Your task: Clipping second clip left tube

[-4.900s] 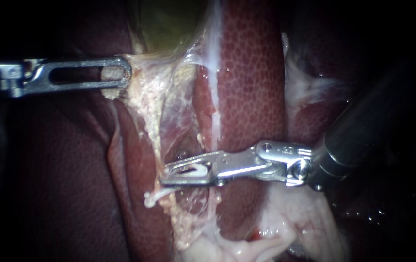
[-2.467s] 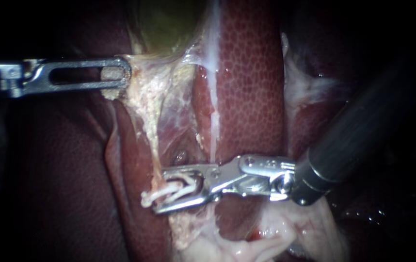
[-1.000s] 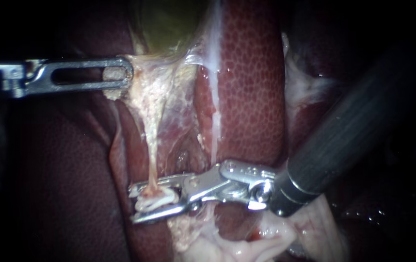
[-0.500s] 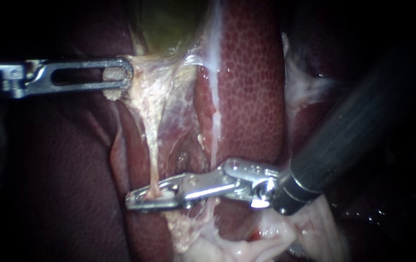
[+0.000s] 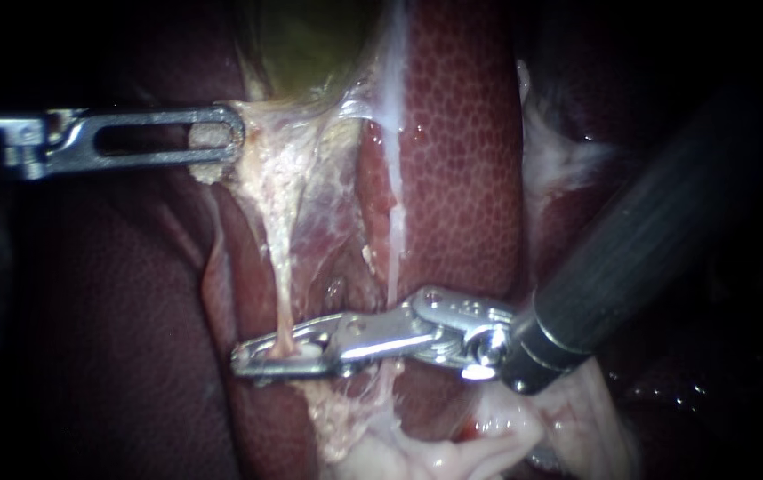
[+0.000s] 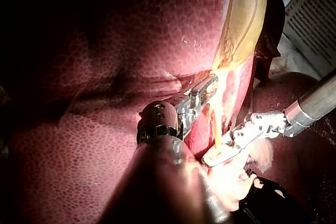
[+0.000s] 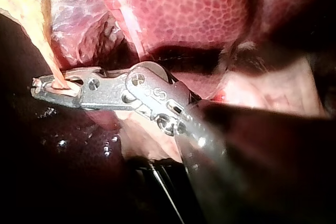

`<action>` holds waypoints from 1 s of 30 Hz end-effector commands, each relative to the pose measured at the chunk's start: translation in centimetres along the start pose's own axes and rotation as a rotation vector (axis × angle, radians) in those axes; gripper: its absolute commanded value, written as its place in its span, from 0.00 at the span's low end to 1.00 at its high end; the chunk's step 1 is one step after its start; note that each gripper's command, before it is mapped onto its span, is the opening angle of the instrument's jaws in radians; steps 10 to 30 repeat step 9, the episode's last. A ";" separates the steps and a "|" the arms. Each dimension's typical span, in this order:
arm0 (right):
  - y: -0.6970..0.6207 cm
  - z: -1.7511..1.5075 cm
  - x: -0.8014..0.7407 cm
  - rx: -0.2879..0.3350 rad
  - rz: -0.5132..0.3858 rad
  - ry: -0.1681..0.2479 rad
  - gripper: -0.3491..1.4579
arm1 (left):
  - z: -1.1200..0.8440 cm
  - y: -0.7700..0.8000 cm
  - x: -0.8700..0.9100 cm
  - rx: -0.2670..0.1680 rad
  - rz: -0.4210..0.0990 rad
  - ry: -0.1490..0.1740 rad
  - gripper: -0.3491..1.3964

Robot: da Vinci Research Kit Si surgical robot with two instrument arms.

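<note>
Clip closure in hand: the right instrument [image 5: 246, 360], claw pinching the left tube [image 5: 280, 276] low against the liver [image 5: 461, 133], and the left instrument [image 5: 221, 138], claw clamping pale tissue [image 5: 266, 156] under the gallbladder [image 5: 306, 44]; the next move likely calls for a straight, gentle release.

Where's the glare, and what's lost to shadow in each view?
Endoscope view: glare on the right instrument at its wrist; the left instrument is lit, and both side margins are dark. Left wrist view: right claw and the pale tissue below it blown bright, liver in shadow beyond. Right wrist view: tube well lit, own shaft dark.
</note>
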 end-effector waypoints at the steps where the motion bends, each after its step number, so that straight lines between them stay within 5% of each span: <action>1: 0.00 0.00 0.00 0.000 0.000 0.000 0.00 | 0.00 0.00 0.00 0.000 0.000 0.000 0.00; 30: 0.03 -0.02 -0.02 -0.002 0.005 0.000 0.00 | 0.00 0.01 0.00 0.001 0.000 0.000 0.00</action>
